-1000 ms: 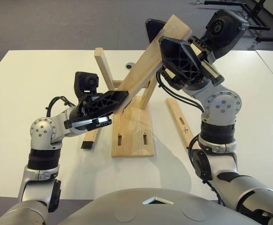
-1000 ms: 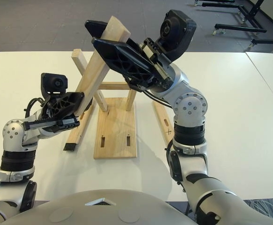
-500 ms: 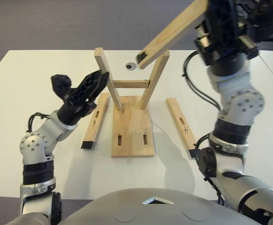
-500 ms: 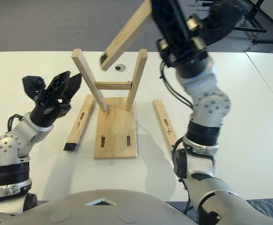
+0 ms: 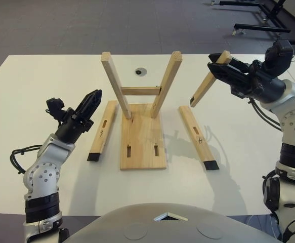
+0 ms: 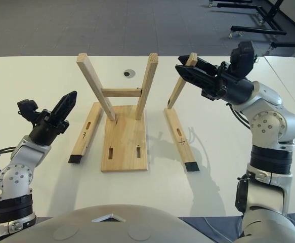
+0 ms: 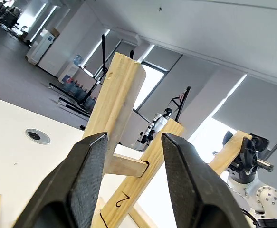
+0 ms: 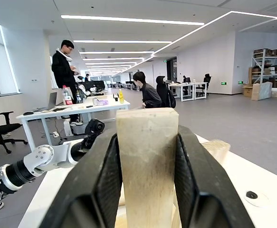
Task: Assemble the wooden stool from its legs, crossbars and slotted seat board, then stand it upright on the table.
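Slotted pale-wood seat board (image 5: 143, 152) bears one upright leg-and-crossbar frame (image 5: 141, 91); left loose leg (image 5: 102, 130), right loose leg (image 5: 198, 135) unfitted; right gripper (image 5: 215, 68) clasps raised wooden bar (image 5: 204, 90), left gripper (image 5: 94, 98) gapes empty.

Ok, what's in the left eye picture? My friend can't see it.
The right gripper holds a wooden leg tilted in the air over a white table. A seat board lies there with two legs and a crossbar standing up from it, and a loose leg flat on each side. The left gripper hovers open.
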